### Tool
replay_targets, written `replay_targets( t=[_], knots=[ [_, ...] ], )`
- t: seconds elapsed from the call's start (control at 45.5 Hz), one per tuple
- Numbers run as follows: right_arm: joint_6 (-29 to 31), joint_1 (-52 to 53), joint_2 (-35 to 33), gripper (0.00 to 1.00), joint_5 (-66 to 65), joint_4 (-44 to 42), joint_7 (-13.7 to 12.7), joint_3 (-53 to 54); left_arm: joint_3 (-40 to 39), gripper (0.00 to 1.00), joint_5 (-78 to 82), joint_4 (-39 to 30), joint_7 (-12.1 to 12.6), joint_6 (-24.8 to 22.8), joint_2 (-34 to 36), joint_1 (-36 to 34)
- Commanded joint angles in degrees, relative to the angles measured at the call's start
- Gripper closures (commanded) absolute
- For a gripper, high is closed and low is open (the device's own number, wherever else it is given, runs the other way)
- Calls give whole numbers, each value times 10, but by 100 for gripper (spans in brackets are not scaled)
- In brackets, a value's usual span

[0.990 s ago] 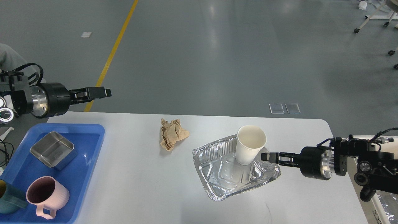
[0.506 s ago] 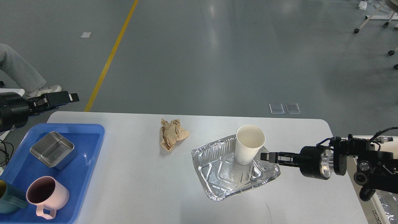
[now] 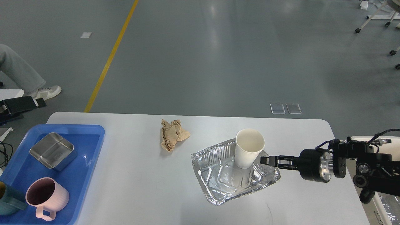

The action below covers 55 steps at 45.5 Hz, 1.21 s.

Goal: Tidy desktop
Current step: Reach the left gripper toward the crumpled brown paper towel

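Observation:
The white desktop (image 3: 140,178) holds a crumpled brown paper ball (image 3: 173,134) near its far middle. A crinkled foil tray (image 3: 223,184) lies right of centre, with a white paper cup (image 3: 249,149) standing upright in its far right part. My right gripper (image 3: 265,160) reaches in from the right at the foil tray's right rim, just right of the cup's base, its fingers close together on the rim. My left gripper (image 3: 31,103) is off the desktop at the far left edge of the view, seen as a dark block.
A blue plastic tray (image 3: 93,128) at the left front holds a steel box (image 3: 53,151), a pink mug (image 3: 47,193) and a teal mug (image 3: 9,200). A person's leg and shoe (image 3: 47,91) are on the floor at far left. A smaller white table (image 3: 386,207) sits at far left.
My left arm has pulled back leftwards, away from the desktop, uncovering the person's leg. My right gripper, the foil tray and the cup have shifted slightly left together.

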Motion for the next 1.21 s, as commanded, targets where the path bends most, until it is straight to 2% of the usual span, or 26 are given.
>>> replay_targets(
  t=[0.0, 0.154, 0.242, 0.352, 0.374, 0.66, 0.836, 0.858, 0.88, 1.056, 1.122, 1.188],
  knots=[
    [0, 0, -1, 100, -1, 0, 0, 0, 0, 13, -1, 6, 1, 2, -11, 2],
    [0, 0, -1, 100, 0, -2, 0, 0, 1, 14, -5, 25, 1, 22, -65, 11],
    [0, 0, -1, 100, 0, -3, 0, 0, 1, 14, -9, 64, 2, 65, -137, 39],
    [1, 0, -2, 100, 0, -3, 0, 0, -3, 14, -28, 115, 1, 87, -204, 65],
    [0, 0, -3, 100, 0, -3, 0, 0, -7, 14, -49, 159, 1, 92, -258, 83],
    [0, 0, -7, 100, 0, -3, 0, -5, -90, 14, -72, 362, 1, 92, -462, 181],
    [0, 0, -8, 100, 0, -3, 0, -5, -84, 14, -73, 476, 1, 91, -593, 206],
    [0, 0, -8, 100, 0, -4, 0, -5, -84, 14, -73, 476, 1, 91, -593, 206],
    [0, 2, -10, 100, 0, -3, 0, -5, -84, 14, -73, 526, 1, 91, -633, 217],
    [0, 2, -10, 100, 0, -3, 0, -5, -84, 14, -73, 692, 1, 84, -756, 256],
    [0, 2, -13, 100, 0, -3, 0, -5, -83, 14, -72, 729, 1, 84, -792, 265],
    [0, 2, -14, 100, 0, -3, 0, -5, -83, 14, -72, 736, 1, 84, -810, 271]
  ],
)
